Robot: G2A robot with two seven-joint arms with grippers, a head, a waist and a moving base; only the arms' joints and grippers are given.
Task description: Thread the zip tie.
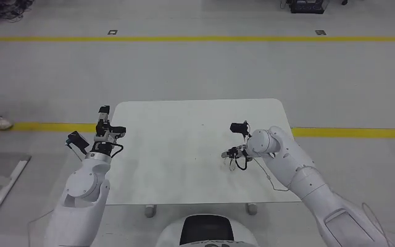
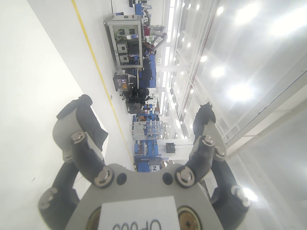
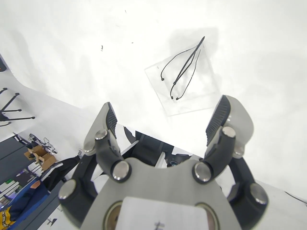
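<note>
Several thin black zip ties lie loosely crossed on a clear square tray on the white table. In the right wrist view my right gripper hovers above the table a short way from the tray, open, with nothing between its ribbed pads. Seen from above, the right gripper is over the table's right part. My left gripper is open and empty and points away from the table into the room. From the top it sits at the table's left edge.
The white table has rounded corners, and its middle is bare. Yellow floor lines run behind it. Machines and racks stand far off in the room in the left wrist view.
</note>
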